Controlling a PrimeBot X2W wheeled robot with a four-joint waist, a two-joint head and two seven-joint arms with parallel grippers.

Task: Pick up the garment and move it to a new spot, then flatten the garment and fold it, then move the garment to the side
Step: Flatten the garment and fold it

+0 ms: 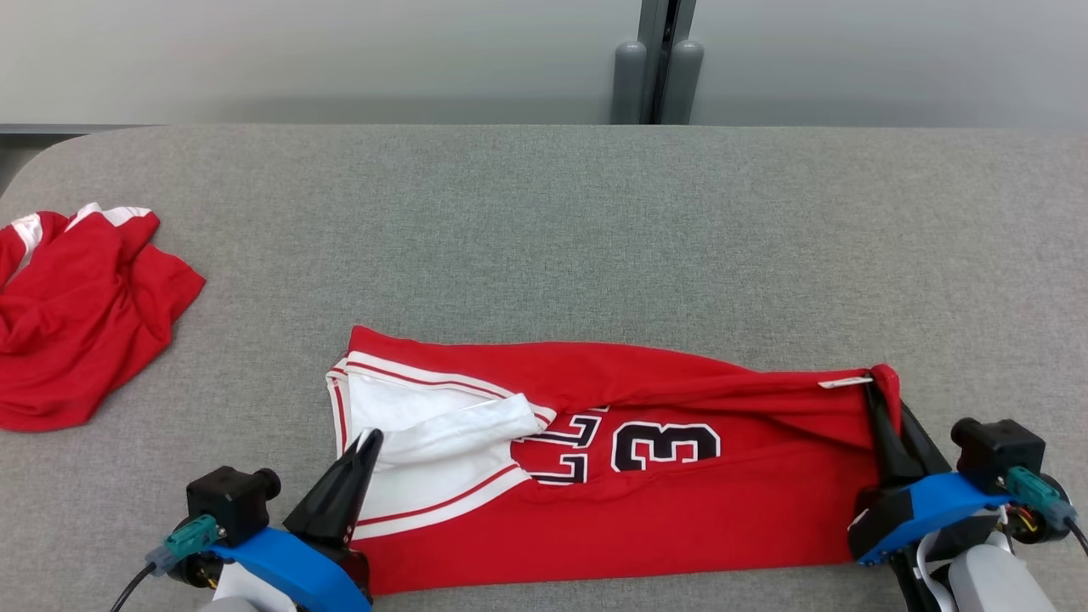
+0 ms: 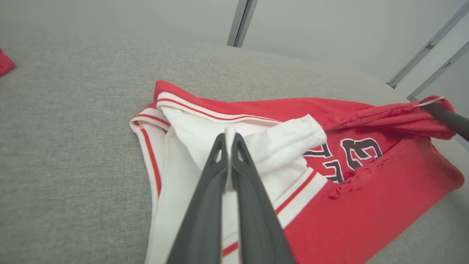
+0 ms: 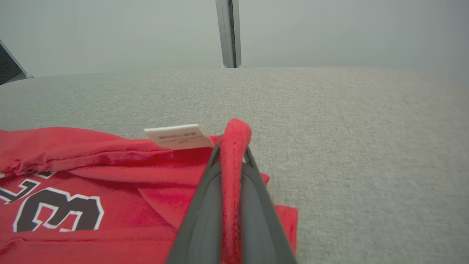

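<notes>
The left end effector point(image 1: 371, 439) is clenched on a white fold of the jersey point(image 1: 680, 510). The right end effector point(image 1: 877, 393) is clenched on a red fold at the opposite end, beside a white tag point(image 1: 846, 382). The jersey lies stretched between them on the near part of the grey surface point(image 1: 595, 221). Another red garment point(image 1: 76, 323) lies crumpled well apart, at the left.

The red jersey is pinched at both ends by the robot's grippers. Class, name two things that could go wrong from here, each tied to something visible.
First, the left gripper pinches only a thin edge of white fabric on the jersey, which may slip free when pulled. Second, the right gripper holds a bunched red hem and the far edge lies rolled and creased, so the fold could come out crooked.
</notes>
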